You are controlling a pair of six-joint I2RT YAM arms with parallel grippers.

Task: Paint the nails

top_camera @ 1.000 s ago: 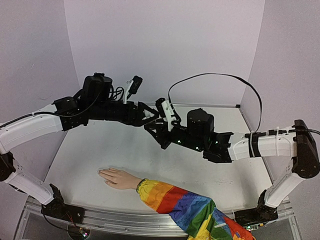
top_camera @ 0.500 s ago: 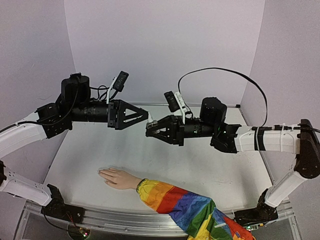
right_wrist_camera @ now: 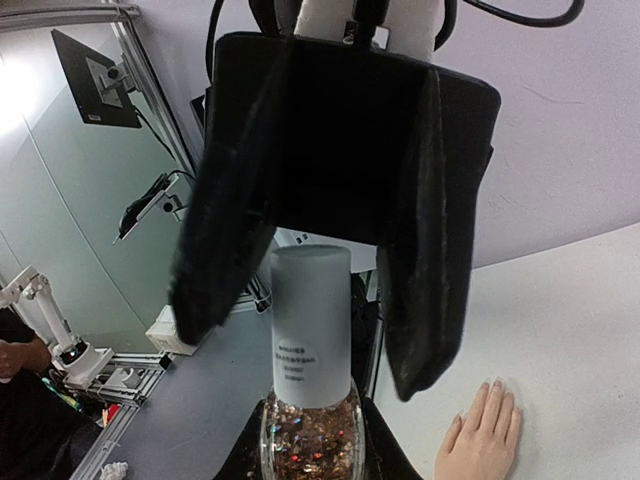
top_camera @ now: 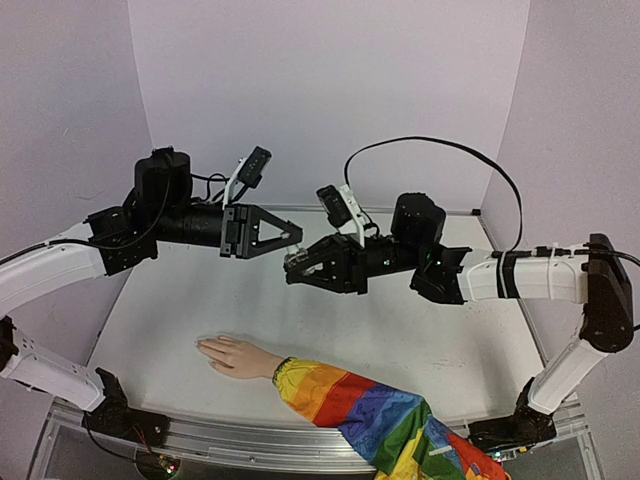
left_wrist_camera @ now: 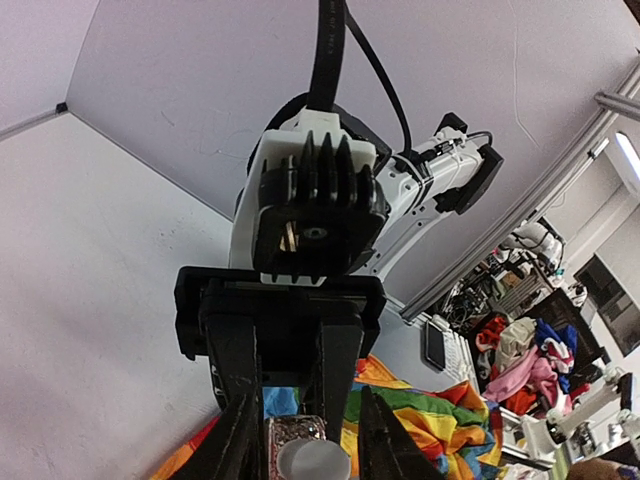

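Note:
My right gripper is shut on a small clear bottle of glittery polish and holds it in the air above the middle of the table. The bottle's pale cylindrical cap points at my left gripper. The left jaws straddle the cap, with a thin gap still showing on each side. From the left wrist the cap sits between my own fingertips. The peach mannequin hand lies palm down near the front edge. Its nails are faint at the fingertips.
The rainbow-striped sleeve runs from the hand's wrist off the front right of the table. Lilac walls close in the back and both sides. A black cable loops above the right arm.
The right gripper carried the bottle left and slightly down, bringing the cap between the left jaws. The left jaws are still about as wide open as before. The hand has not moved.

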